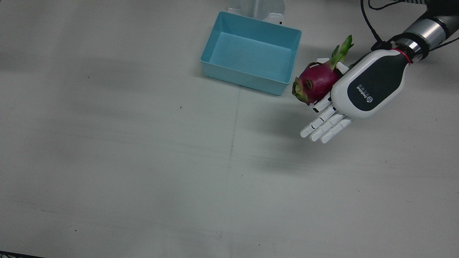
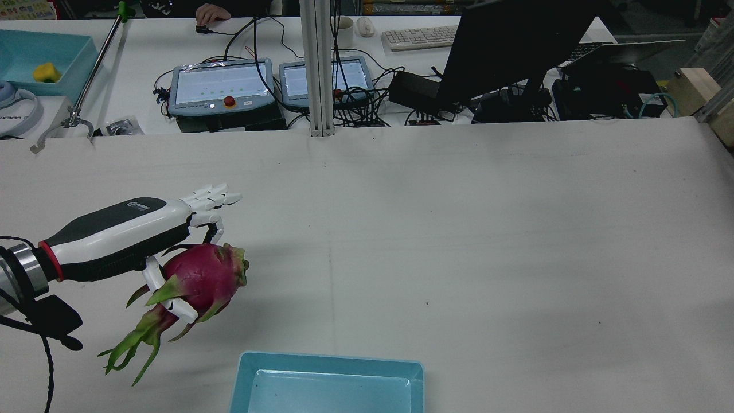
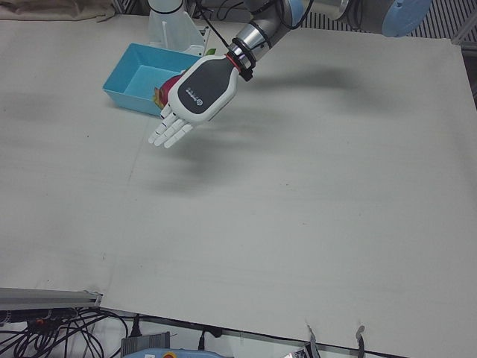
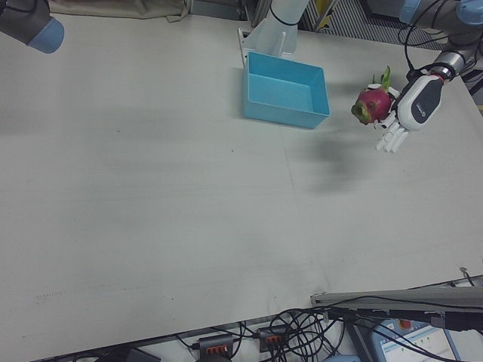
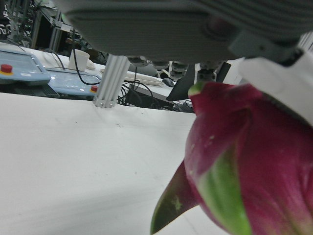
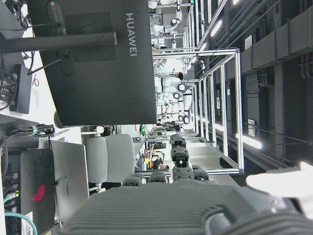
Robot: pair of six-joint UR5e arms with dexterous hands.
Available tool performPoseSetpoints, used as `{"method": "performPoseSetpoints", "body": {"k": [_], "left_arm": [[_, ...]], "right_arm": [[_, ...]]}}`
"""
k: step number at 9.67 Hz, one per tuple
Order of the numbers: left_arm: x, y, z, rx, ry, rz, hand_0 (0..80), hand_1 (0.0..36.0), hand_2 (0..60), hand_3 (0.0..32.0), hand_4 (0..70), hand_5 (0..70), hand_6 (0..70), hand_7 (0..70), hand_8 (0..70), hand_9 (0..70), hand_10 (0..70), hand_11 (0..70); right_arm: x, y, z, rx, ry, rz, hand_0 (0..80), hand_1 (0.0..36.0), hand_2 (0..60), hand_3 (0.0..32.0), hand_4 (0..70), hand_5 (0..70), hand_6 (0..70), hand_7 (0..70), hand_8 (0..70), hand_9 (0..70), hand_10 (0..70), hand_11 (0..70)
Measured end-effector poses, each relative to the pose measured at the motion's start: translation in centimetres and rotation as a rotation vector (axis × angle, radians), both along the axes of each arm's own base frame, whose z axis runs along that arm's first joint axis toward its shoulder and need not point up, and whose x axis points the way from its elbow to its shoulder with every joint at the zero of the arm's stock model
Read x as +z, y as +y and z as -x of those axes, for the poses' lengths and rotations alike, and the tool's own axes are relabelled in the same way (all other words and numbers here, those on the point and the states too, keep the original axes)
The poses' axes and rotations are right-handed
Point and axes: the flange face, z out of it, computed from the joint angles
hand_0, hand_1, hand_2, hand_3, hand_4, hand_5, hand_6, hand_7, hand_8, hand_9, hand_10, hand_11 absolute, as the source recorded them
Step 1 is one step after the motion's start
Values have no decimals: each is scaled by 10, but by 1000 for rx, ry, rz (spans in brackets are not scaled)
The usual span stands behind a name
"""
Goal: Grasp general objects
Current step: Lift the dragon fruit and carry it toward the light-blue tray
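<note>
A magenta dragon fruit with green leaf tips hangs under my left hand, above the table and just right of the blue bin. In the rear view the thumb and one finger wrap the fruit under the palm; the other fingers stick out straight. The fruit fills the lower right of the left hand view. It also shows in the right-front view. Only the grey underside of my right hand shows, in its own view; its fingers are unclear.
The blue bin is empty and stands near the robot's side of the table. Monitors, pendants and cables lie on the bench beyond the far edge. The right arm's elbow hangs over a corner on the robot's side.
</note>
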Motion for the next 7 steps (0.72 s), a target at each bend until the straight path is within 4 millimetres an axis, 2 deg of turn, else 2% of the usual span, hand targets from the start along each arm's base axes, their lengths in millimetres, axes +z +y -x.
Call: {"method": "performPoseSetpoints", "body": {"k": [1,3,5,7], "left_arm": [[-13,8,0,63,36,-14,458,122,188,0,213,700,0,119,0,9,0,0],[-33,23,4,152,95,-44,464,148,246,0,237,700,0,115,0,9,0,0],[-46,34,9,193,153,-53,472,164,281,0,273,700,0,132,0,12,0,0],[-57,44,13,226,216,-52,481,178,325,0,340,700,5,168,0,19,0,0]], "right_arm": [[0,0,0,0,0,0,0,0,0,0,0,0,0,0,0,0,0,0],[0,0,0,0,0,0,0,0,0,0,0,0,0,0,0,0,0,0],[0,0,0,0,0,0,0,0,0,0,0,0,0,0,0,0,0,0],[0,0,0,0,0,-1,0,0,0,0,0,0,0,0,0,0,0,0]]}}
